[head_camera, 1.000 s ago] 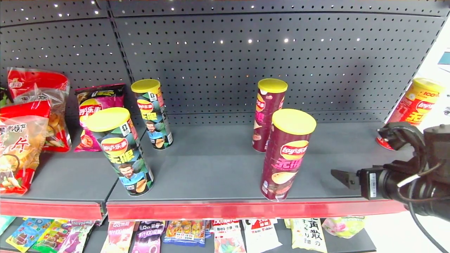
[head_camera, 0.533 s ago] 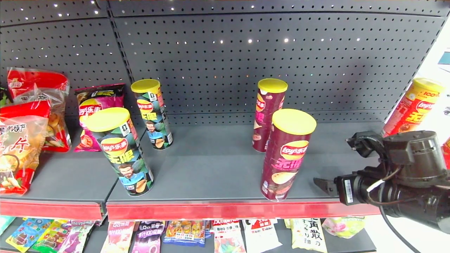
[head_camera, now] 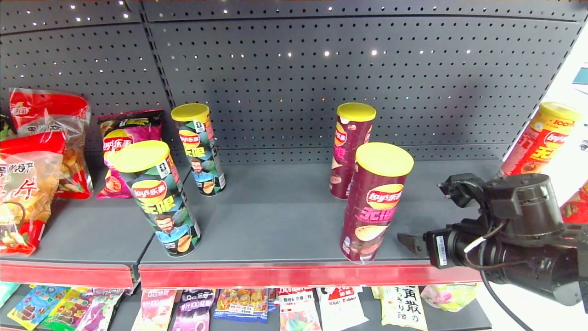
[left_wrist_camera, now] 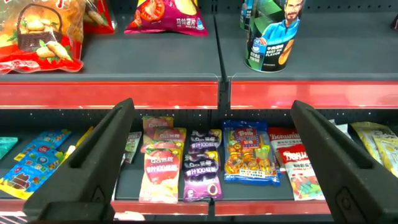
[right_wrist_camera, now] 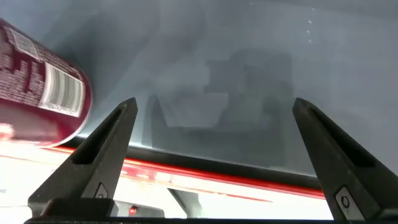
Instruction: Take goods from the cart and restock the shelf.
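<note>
Two maroon chip cans with yellow lids stand on the grey shelf (head_camera: 285, 216), one at the front (head_camera: 374, 202) and one behind it (head_camera: 351, 147). Two dark cans stand further left, front (head_camera: 156, 197) and back (head_camera: 198, 147). A red can (head_camera: 542, 138) leans at the shelf's right end behind my right arm. My right gripper (head_camera: 409, 242) hangs just right of the front maroon can's base, over the shelf's front edge. In the right wrist view it (right_wrist_camera: 214, 106) is open and empty, the maroon can (right_wrist_camera: 43, 87) beside one finger. My left gripper (left_wrist_camera: 212, 106) is open and empty, below the front dark can (left_wrist_camera: 270, 37).
Snack bags (head_camera: 32, 161) fill the shelf's left end, with a magenta bag (head_camera: 124, 142) behind the front dark can. The red price rail (head_camera: 294, 276) runs along the front. The lower shelf holds several candy bags (left_wrist_camera: 205, 168). Bare shelf lies between the two can pairs.
My right arm has moved left along the shelf front, bringing its open gripper close to the front maroon can. The cans have not moved.
</note>
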`<state>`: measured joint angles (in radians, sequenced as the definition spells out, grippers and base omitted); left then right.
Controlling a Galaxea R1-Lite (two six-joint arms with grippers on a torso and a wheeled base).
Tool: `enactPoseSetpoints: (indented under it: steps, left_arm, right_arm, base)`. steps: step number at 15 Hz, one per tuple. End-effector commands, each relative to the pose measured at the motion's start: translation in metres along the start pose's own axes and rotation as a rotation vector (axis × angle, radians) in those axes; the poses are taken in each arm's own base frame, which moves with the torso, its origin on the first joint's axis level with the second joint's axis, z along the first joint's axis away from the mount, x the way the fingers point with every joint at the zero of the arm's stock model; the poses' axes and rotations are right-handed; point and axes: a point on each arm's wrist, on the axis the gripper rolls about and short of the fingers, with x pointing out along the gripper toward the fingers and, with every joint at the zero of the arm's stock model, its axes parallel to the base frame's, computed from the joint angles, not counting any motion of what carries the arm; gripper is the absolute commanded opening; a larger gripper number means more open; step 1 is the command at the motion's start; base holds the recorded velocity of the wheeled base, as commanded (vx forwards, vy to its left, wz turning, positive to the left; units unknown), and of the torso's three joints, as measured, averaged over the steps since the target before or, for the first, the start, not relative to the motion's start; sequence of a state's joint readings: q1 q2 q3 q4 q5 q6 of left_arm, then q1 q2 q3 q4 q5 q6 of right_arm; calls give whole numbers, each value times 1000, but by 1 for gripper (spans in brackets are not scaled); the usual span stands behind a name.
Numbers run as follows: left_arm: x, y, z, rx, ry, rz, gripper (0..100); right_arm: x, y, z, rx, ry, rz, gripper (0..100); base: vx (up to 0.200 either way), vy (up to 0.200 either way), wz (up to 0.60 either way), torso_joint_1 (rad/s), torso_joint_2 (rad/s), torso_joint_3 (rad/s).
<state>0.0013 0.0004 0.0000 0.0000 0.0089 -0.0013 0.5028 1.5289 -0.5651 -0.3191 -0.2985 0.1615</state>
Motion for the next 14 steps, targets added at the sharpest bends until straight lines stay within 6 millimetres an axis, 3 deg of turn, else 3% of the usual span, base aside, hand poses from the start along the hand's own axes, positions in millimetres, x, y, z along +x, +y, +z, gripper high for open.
enactPoseSetpoints:
  steps: [1, 9, 11, 14]
  left_arm:
    - [0, 0, 0, 0, 0, 1, 100]
    - [0, 0, 0, 0, 0, 1, 100]
    - [0, 0, 0, 0, 0, 1, 100]
    - [0, 0, 0, 0, 0, 1, 100]
  right_arm:
    - [1, 4, -1, -8, 5, 11, 100]
    - [2, 6, -5, -16, -7, 24, 100]
    - [-9, -3, -9, -6, -26, 51, 100]
    - [-40, -44, -9, -55, -114, 281, 100]
  base:
    - [0, 0, 0, 0, 0, 0]
    - [0, 0, 0, 0, 0, 0]
    - [0, 0, 0, 0, 0, 0]
    - [0, 0, 0, 0, 0, 0]
